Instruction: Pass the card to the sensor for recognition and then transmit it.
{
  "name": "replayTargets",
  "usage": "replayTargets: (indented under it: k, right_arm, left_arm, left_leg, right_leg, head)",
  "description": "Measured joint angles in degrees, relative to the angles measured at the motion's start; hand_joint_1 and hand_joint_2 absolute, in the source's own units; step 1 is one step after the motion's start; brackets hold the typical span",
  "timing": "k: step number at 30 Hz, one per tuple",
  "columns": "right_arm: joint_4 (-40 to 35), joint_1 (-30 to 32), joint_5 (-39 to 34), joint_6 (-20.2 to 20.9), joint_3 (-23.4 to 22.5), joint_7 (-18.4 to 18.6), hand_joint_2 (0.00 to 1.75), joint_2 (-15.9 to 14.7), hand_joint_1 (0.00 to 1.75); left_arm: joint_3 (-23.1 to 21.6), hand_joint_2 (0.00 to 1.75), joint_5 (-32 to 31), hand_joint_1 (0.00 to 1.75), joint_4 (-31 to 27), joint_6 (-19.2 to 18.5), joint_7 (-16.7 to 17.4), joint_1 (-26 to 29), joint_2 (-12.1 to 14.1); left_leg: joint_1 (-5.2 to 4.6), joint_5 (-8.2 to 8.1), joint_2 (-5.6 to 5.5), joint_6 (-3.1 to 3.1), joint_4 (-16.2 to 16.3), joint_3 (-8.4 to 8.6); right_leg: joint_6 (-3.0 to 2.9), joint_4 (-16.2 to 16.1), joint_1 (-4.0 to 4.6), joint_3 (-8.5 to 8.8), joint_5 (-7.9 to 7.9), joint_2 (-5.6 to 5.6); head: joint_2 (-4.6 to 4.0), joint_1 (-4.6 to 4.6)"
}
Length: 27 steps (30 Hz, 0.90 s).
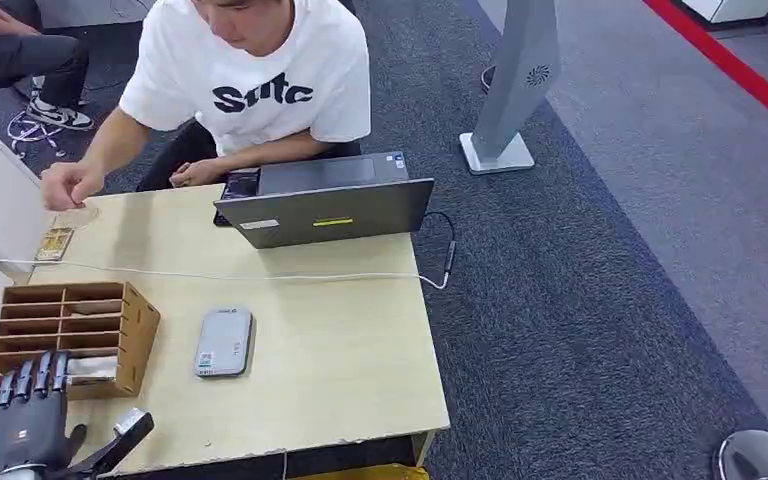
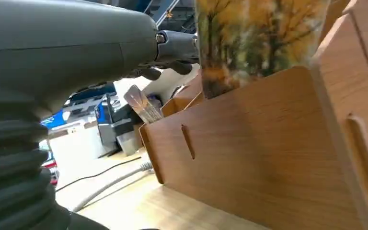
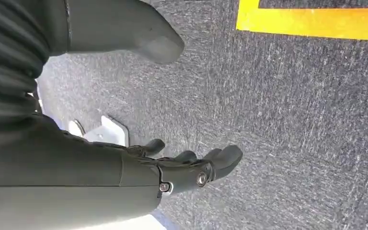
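left hand (image 1: 28, 415) sits at the near left table corner, fingers extended over the front of the wooden slotted card rack (image 1: 70, 335). in the left wrist view a card with an autumn-tree print (image 2: 254, 38) stands in the rack's front slot, right at the fingertips; contact is hidden, so cannot tell if the fingers are pinching it or merely beside it. judged step: drawing the card out. right of the rack, the grey card reader (image 1: 224, 341) lies flat on the table (image 1: 340, 360), near enough for a short carry. beyond it, a white cable (image 1: 260, 277) runs across to an open laptop (image 1: 325, 205); a person (image 1: 250, 80) sits behind, presumably to receive the card. right hand (image 3: 191, 167) hangs over carpet, fingers loosely spread, holding nothing.
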Motion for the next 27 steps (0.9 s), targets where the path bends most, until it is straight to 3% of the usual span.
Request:
replayTargets:
  k: [27]
  right_arm:
    - [0.0, 0.14, 1.4, -0.17, -0.79, 0.31, 1.75, -0.07, 0.0]
  left_arm:
    - [-1.86, 1.75, 0.59, 0.0, -6.62, -1.79, 0.26, 2.05, -0.46]
  left_leg:
    - [0.04, 0.03, 0.01, 0.03, -0.01, -0.03]
  right_leg:
    - [0.0, 0.0, 0.05, 0.0, 0.0, 0.0]
  head:
    - [0.0, 0.0]
